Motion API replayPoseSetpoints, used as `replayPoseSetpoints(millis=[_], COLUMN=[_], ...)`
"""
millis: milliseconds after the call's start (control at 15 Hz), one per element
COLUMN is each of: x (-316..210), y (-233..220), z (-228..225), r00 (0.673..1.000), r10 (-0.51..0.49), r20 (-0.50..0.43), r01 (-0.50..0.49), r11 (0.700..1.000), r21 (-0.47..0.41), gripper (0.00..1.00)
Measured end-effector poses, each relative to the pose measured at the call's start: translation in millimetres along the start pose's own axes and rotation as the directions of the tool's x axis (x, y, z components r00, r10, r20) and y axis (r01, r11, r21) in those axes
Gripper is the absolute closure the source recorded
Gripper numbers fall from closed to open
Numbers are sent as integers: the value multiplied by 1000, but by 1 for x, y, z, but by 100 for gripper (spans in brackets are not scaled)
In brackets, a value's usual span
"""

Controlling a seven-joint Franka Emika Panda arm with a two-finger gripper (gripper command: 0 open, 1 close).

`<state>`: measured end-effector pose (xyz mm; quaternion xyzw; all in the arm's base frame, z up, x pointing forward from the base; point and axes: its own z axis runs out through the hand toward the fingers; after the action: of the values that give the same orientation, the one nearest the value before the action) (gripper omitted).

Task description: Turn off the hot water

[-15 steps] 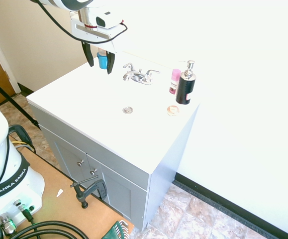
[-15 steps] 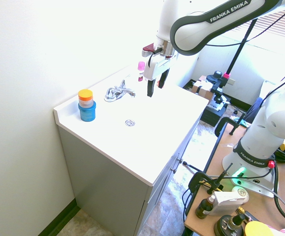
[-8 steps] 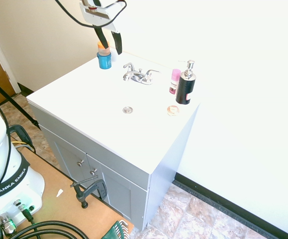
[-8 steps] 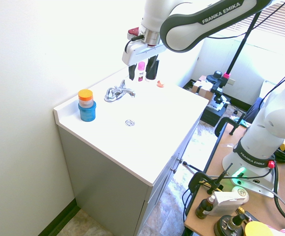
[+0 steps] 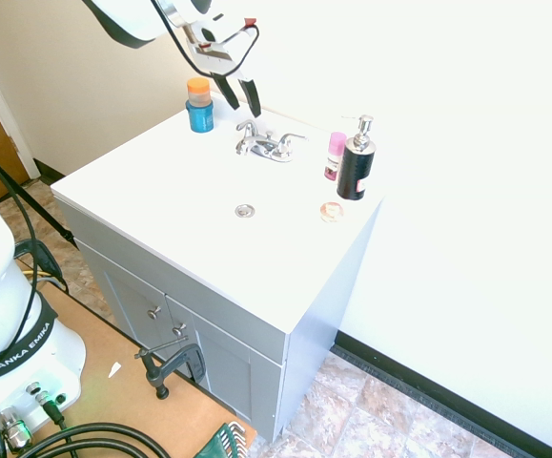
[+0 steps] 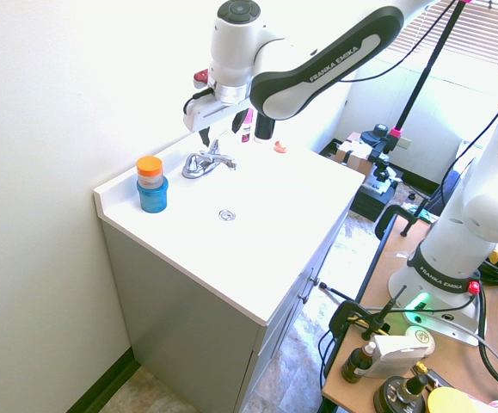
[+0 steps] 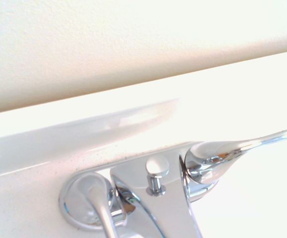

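Hovering above the back of a white vanity top (image 5: pixel 180 191), a white Franka arm (image 6: pixel 317 64) is reaching its two-finger gripper (image 5: pixel 245 109) down toward a chrome faucet (image 5: pixel 271 149). The gripper is holding nothing, its dark fingers standing apart and pointing downward. The left chrome lever (image 5: pixel 247 126), the hot-water control, is sitting at the faucet's left end as seen from the cabinet front, just below the fingertips in the first exterior view; whether anything is touching it seems too hard to tell. In the wrist view, the lever is showing beside the curved centre spout (image 7: pixel 155 213), with a small lift knob (image 7: pixel 157 167) standing between it and the right chrome lever (image 7: pixel 232 151).

Beyond the faucet's left end, a clear jar with an orange lid (image 6: pixel 150 169) is resting on a blue container (image 6: pixel 153 196). On the other side, a pink-capped bottle (image 5: pixel 335 157) is standing upright near a black soap dispenser (image 5: pixel 356 170) with a chrome pump, while a small orange-and-white item (image 5: pixel 331 212) is lying in front of them. A round metal drain (image 5: pixel 245 211) is marking the basin, and grey cabinet doors (image 5: pixel 185 343) are hanging below. A dark clamp (image 5: pixel 173 368) is gripping the edge of a brown table (image 5: pixel 113 410) in front of the cabinet.
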<state>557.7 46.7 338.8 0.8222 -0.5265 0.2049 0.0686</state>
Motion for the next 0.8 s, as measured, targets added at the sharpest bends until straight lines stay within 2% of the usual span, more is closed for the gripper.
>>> replayPoseSetpoints(millis=[333, 800], x=[10, -8], y=[0, -6], z=[34, 33], r00=[1000, 999], r10=[-5, 11], r20=[-26, 30], r01=[4, -10], r11=[999, 1000], r21=[-32, -27], gripper=[0, 0])
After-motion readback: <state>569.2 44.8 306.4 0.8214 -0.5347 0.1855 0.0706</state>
